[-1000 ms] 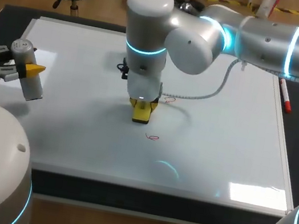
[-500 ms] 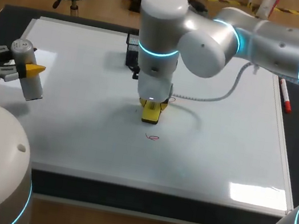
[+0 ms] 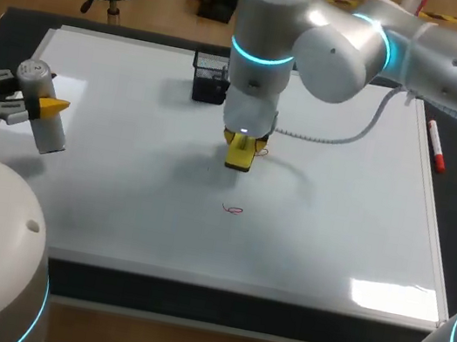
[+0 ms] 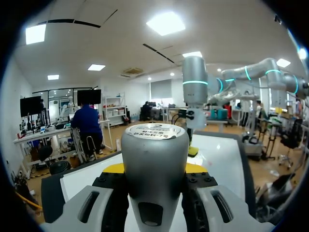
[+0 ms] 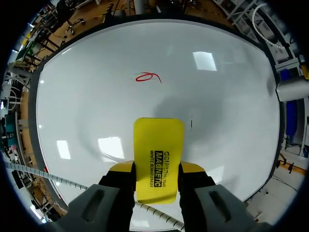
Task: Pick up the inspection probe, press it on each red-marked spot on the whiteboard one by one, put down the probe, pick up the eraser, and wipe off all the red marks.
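A red mark (image 3: 232,210) lies on the whiteboard (image 3: 350,237) toward the near edge, with bare board all round it. Just beyond, over the board's middle, the right hand (image 3: 240,157) grips the yellow eraser (image 5: 158,159) from both sides. A second mark (image 3: 260,151) shows just beside it. At the left edge the left hand (image 3: 31,108) is clamped on the probe (image 3: 43,116), well apart from both marks. A black box (image 3: 211,79) stands near the far edge. A pen (image 3: 436,146) lies along the right edge.

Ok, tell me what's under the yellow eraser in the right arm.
The whiteboard, with a red scribble peeking out beside the eraser. A second red mark lies nearer the board's near edge. The patch directly beneath is covered, so ink there cannot be seen.
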Robot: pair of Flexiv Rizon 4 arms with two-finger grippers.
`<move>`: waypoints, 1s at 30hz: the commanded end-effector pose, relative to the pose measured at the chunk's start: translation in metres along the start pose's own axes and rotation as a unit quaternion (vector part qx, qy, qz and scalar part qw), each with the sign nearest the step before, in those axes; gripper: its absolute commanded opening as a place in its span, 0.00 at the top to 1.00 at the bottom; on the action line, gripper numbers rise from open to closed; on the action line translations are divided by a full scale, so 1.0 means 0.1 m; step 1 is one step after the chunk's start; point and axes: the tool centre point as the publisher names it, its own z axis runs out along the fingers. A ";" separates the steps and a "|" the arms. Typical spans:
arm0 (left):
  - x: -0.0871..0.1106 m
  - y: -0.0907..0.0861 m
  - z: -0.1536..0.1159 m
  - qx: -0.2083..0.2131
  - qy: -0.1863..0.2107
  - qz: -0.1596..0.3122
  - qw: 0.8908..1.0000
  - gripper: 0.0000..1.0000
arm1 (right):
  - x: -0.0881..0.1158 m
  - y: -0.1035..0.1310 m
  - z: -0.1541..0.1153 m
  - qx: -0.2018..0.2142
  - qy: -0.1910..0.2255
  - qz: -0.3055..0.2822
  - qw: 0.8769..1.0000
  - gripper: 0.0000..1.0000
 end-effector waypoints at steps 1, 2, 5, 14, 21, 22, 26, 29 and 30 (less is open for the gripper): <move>0.01 0.00 0.01 0.001 -0.002 0.001 1.000 1.00 | 0.24 -0.15 -0.08 -0.003 -0.019 0.029 0.999 1.00; 0.01 0.00 0.01 0.001 -0.002 0.001 1.000 1.00 | 0.30 -0.21 -0.09 -0.005 -0.024 0.043 0.999 1.00; 0.01 0.00 0.01 0.001 -0.002 0.001 1.000 1.00 | 0.51 -0.37 -0.11 -0.003 -0.023 0.085 0.996 1.00; 0.01 0.00 0.01 0.001 -0.002 0.001 1.000 1.00 | 1.23 -0.73 -0.18 0.004 -0.018 0.198 0.980 1.00; 0.01 0.00 0.01 0.001 -0.002 0.001 1.000 1.00 | 1.72 -0.86 -0.19 0.003 -0.011 0.269 0.963 1.00; 0.01 0.00 0.01 0.001 -0.002 0.001 1.000 1.00 | 1.79 -0.88 -0.19 0.002 -0.011 0.279 0.960 1.00; 0.01 0.00 0.01 0.001 -0.002 0.001 1.000 1.00 | 2.07 -0.93 -0.19 -0.002 -0.012 0.311 0.950 1.00; 0.01 0.00 0.01 0.001 -0.002 0.001 1.000 1.00 | 2.26 -0.96 -0.16 -0.004 -0.004 0.332 0.943 1.00; 0.01 0.00 0.01 0.001 -0.002 0.001 1.000 1.00 | 2.33 -0.96 -0.16 -0.006 -0.007 0.339 0.941 1.00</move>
